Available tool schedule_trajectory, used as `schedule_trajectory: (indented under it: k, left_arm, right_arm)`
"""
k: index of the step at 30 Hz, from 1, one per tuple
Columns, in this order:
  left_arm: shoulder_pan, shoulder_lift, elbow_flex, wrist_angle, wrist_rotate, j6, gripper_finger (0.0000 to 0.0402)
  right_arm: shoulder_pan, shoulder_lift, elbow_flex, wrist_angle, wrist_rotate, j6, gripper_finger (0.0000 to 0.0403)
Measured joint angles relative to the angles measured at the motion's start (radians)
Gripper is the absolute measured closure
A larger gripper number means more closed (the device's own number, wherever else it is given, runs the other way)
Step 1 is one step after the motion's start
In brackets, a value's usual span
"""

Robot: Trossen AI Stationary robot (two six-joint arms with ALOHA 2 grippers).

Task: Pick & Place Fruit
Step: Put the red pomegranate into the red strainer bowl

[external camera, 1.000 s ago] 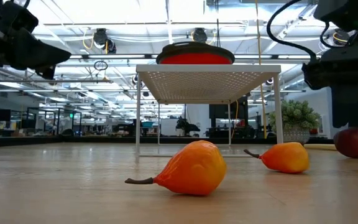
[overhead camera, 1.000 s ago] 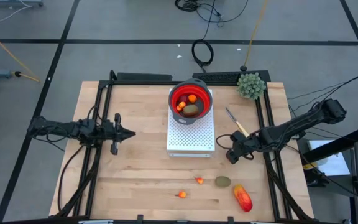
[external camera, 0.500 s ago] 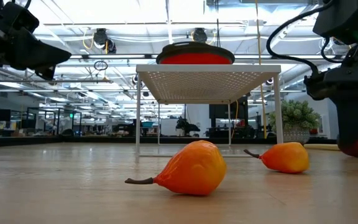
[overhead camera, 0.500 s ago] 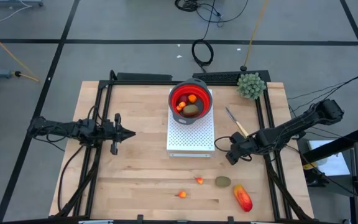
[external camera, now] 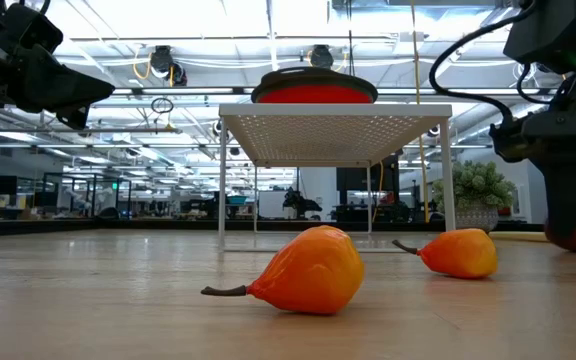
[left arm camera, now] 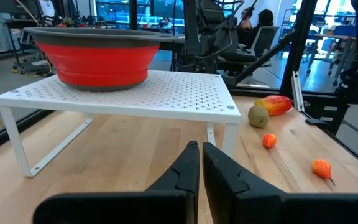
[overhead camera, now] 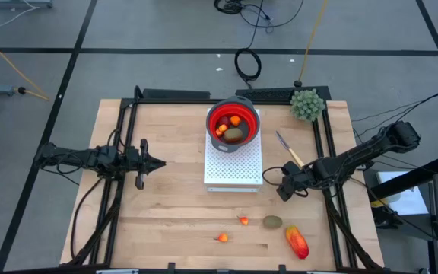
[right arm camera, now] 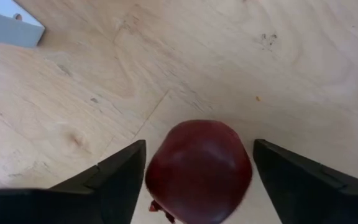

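Note:
My right gripper [overhead camera: 283,189] [right arm camera: 199,144] is low over the table right of the white rack and closing on a dark-red ball [right arm camera: 197,168]. My left gripper [overhead camera: 155,162] [left arm camera: 200,149] hangs shut left of the rack, touching nothing. On the near part of the table lie two tiny orange-red pieces [overhead camera: 243,221] [overhead camera: 222,237], a brown-green oval [overhead camera: 272,222] and a red-orange oblong [overhead camera: 296,242]. The red bowl [overhead camera: 250,116] on the rack holds several more pieces. My right gripper has the dark-red ball between its open fingers [right arm camera: 114,180], coming at it from above. The ball reaches past the fingertips. It sits on the wooden table, as far as the right wrist view shows.
The white perforated rack [overhead camera: 233,171] stands mid-table with the bowl on its far end. A yellow-handled knife [overhead camera: 289,151] lies just beyond the right gripper, and a green spiky plant [overhead camera: 307,104] stands at the far right corner. Black rails [overhead camera: 120,152] run along both sides.
In the first half second my right arm shifted slightly toward the table's left and settled over the dark-red ball, hiding more of it in the low view. Since then it has kept still.

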Motion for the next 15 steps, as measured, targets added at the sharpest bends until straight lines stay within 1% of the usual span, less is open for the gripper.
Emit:
schedule_trajectory:
  k: [6,11,15]
  left_arm:
    - [0.000,0.000,0.000,-0.001,0.000,-0.001,0.0382]
    - [0.000,0.000,0.000,-0.002,0.000,-0.008,0.0382]
    - [0.000,0.001,0.000,-0.003,0.000,-0.014,0.0382]
  right_arm:
    - [0.001,-0.022,-0.004,0.000,-0.003,-0.005,0.0152]
    - [0.001,-0.085,-0.002,0.019,-0.030,-0.030,0.0185]
    - [0.001,-0.152,-0.002,0.012,-0.056,-0.034,0.0194]
